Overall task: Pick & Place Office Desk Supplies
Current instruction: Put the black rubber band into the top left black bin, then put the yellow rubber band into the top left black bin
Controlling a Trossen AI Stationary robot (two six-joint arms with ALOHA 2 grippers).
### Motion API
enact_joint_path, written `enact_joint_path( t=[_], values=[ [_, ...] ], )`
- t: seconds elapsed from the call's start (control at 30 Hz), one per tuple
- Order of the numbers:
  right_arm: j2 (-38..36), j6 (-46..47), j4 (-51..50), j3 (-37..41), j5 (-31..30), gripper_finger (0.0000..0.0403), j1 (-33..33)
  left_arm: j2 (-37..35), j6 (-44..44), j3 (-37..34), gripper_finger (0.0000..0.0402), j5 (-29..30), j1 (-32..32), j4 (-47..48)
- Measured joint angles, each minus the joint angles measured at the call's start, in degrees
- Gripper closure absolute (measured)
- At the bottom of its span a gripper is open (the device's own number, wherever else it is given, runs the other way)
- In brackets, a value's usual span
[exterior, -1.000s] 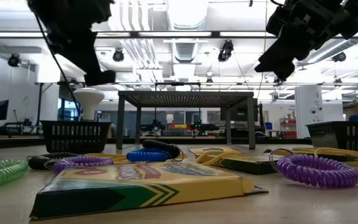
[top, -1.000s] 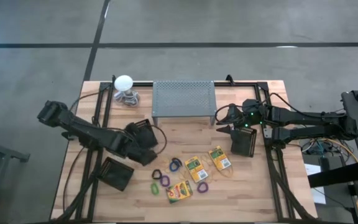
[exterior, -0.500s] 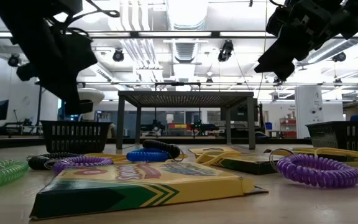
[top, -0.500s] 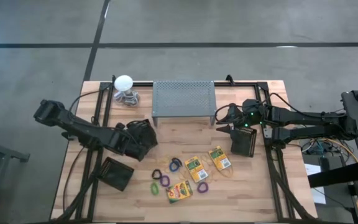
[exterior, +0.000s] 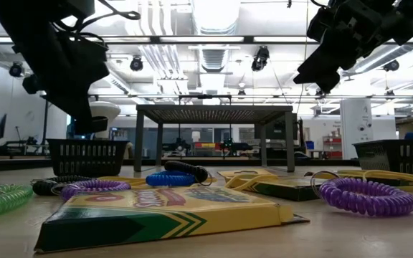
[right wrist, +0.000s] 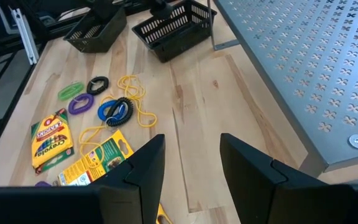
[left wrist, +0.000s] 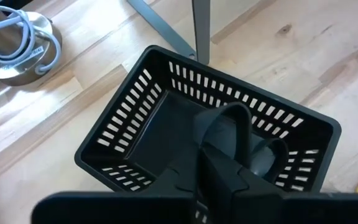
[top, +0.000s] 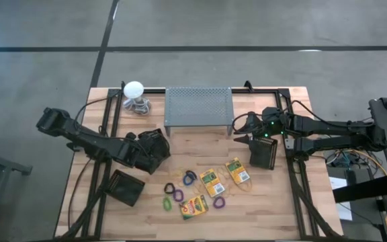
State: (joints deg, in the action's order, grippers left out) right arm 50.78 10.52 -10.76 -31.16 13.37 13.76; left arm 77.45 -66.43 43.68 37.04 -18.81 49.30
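My left gripper (top: 150, 153) hangs over a black slotted basket (left wrist: 123, 118) at the table's left, shut on a black loop (left wrist: 225, 112). The other supplies lie on the wood near the front middle: three yellow-and-green crayon boxes (top: 211, 181) (top: 237, 171) (top: 193, 207), two black loops (top: 170, 187), a green loop (top: 167, 202), a blue loop (top: 189, 177), purple loops (top: 218, 201) and yellow rubber bands (right wrist: 129, 93). My right gripper (right wrist: 191, 168) waits open above the table, by the right front leg of the grey stand (top: 198, 107). My left gripper pinches the black loop between its two fingers. The loop's free part (left wrist: 229, 118) arches out beyond the fingertips, above the inside of the basket. The fingers slant down into the basket's mouth from the table's left. Whether the loop touches the basket floor, I cannot tell.
A second black basket (top: 125, 187) stands near the left front and a third (top: 263, 154) at the right, beside my right arm. The perforated stand spans the far middle, with a white ball-topped object (top: 134, 91) and its cable at the far left.
My left gripper has shifted slightly toward the table's far left, sunk and rolled a little, and now stands still over the basket with the black loop.
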Motion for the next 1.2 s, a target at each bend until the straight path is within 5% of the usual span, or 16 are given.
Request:
enact_joint_path(
  t=[0.57,0.87,1.2],
  values=[
    [0.0,-0.22,0.0,0.0,0.09,0.0255,0.0,0.0,0.1,0.35,0.027,0.05,0.0,0.0],
    [0.0,0.0,0.45,-1.25,3.98,0.0255,-0.13,-0.02,4.97,3.62,0.0259,0.52,0.0,0.0],
    [0.86,-1.91,-9.91,-4.02,6.15,0.0255,-11.85,-0.04,4.96,4.01,0.0259,0.64,0.0,0.0]
  ],
)
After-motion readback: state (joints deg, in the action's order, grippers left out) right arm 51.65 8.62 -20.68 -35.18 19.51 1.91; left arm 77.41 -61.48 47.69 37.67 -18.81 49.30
